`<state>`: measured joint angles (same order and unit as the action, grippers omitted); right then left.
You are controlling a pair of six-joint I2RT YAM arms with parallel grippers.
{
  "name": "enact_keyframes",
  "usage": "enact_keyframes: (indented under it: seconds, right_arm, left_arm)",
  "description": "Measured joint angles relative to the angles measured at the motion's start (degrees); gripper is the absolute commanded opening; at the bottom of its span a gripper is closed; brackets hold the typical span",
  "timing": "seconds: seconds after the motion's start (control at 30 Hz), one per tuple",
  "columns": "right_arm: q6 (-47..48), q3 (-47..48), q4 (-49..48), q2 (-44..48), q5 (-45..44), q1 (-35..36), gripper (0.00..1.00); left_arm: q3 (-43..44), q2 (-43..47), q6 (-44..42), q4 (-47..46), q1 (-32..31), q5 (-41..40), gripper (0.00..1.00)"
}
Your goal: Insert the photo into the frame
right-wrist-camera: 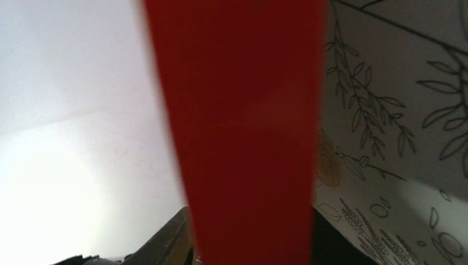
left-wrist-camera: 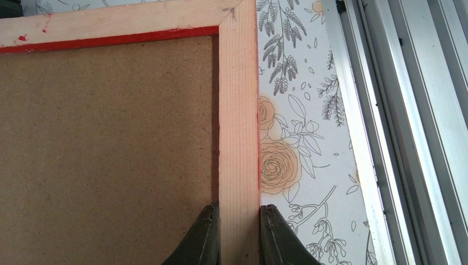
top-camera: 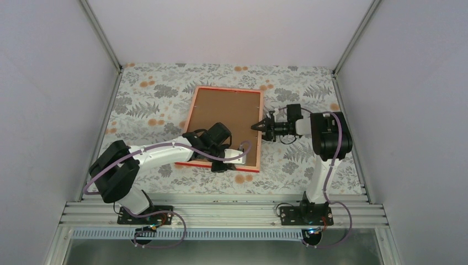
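The frame (top-camera: 229,89) lies back-up on the flowered cloth, its pale rails around a brown backing board (top-camera: 221,118). My left gripper (top-camera: 243,150) is at the frame's near right corner. In the left wrist view it (left-wrist-camera: 238,221) is shut across the pale wooden rail (left-wrist-camera: 238,110), one finger on each side. My right gripper (top-camera: 258,126) meets the frame's right edge from the side. In the right wrist view the red rail (right-wrist-camera: 243,110) fills the gap of the right gripper (right-wrist-camera: 251,237), whose fingers (right-wrist-camera: 174,237) lie against it. The photo is hidden.
An aluminium rail (top-camera: 221,212) runs along the near table edge, close to the frame's corner (left-wrist-camera: 386,138). White walls stand on three sides. In the right wrist view a blurred white area (right-wrist-camera: 72,138) lies left of the red rail.
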<state>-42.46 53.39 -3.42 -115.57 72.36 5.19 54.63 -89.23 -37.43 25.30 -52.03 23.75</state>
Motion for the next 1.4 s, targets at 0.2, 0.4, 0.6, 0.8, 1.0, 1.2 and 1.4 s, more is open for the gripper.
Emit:
enact_keyframes:
  seconds: [0.2, 0.4, 0.6, 0.8, 1.0, 1.2, 1.4]
  right_arm:
    - [0.52, 2.05, 2.25, 0.02, -1.20, -0.15, 0.22]
    - [4.26, 5.16, 5.77, 2.38, -2.45, -0.52, 0.04]
    - [8.98, 10.16, 13.94, 5.86, -4.85, -1.16, 0.04]
    - [13.33, 16.33, 25.51, 11.26, -7.78, -2.27, 0.04]
    - [24.57, 25.97, 37.40, 17.90, -12.96, -2.25, 0.04]
    - [38.49, 39.41, 45.35, 22.45, -21.35, -2.27, 0.04]
    - [51.34, 49.24, 51.45, 23.80, -30.80, -1.75, 0.03]
  left_arm:
    - [0.00, 0.04, 0.92, -1.53, -0.07, -1.27, 0.08]
    - [1.05, 1.49, 0.87, -1.88, 0.46, -3.45, 0.45]
    - [7.17, 4.76, 0.76, -0.76, 5.75, -4.04, 0.84]
    - [14.99, 7.45, 3.10, 0.35, 14.62, -6.01, 1.00]
    - [22.97, 6.78, 10.64, 0.46, 28.85, -7.87, 1.00]
    - [25.79, 6.12, 17.22, 0.15, 36.30, -10.43, 1.00]
    - [25.83, 6.08, 20.90, 0.09, 39.76, -11.45, 1.00]
